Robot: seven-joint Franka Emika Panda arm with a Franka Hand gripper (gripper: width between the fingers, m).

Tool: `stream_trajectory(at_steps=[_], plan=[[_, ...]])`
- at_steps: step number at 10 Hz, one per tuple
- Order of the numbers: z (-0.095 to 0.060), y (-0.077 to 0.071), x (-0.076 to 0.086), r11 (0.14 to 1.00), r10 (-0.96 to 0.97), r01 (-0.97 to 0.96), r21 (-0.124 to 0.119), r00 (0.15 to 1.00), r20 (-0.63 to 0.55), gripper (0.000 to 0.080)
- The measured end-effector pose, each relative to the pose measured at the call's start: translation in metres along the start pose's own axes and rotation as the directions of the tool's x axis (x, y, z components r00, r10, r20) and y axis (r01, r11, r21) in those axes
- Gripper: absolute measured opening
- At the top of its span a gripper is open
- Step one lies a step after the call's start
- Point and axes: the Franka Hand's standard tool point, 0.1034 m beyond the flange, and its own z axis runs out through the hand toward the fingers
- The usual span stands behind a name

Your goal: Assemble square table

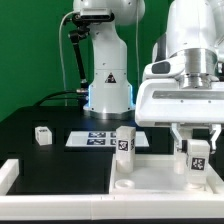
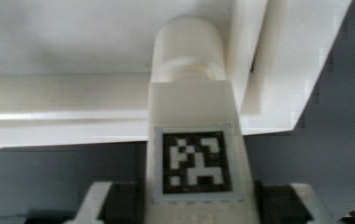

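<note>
The white square slab [image 1: 150, 180] lies directly beneath the jaws. The gripper [image 1: 197, 146] hangs over its corner, jaws pinching an upright tagged leg [image 1: 198, 160]; whether the leg's end sits in a socket cannot be told. A second leg [image 1: 124, 143] stands on the slab, near the jaws on the exterior view's left. A third leg [image 1: 42, 134] rests well apart from the jaws on the black table [image 1: 35, 158]

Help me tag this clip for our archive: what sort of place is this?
Probably a robotics lab bench: a green backdrop, a black table carrying the marker board, and a Panda arm whose gripper holds a tagged white leg.
</note>
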Motion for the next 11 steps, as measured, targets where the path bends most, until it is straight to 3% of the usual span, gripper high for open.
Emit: stream_trajectory(at_steps=[1,2,3,9,11], plan=[[0.000,0.000,0.000,1.000,-0.003,0.003,0.000,1.000,0.000,0.0291],[0.000,0.000,0.000,1.000,-0.007,0.007,0.000,1.000,0.000,0.0476],[0.000,0.000,0.000,1.000,-0.010,0.010,0.000,1.000,0.000,0.0612],[0.001,0.001,0.000,1.000,-0.031,0.031,-0.001,0.999,0.013,0.0649],[-0.007,0.006,0.015,1.000,0.011,-0.013,0.013,0.990,0.142,0.0649]])
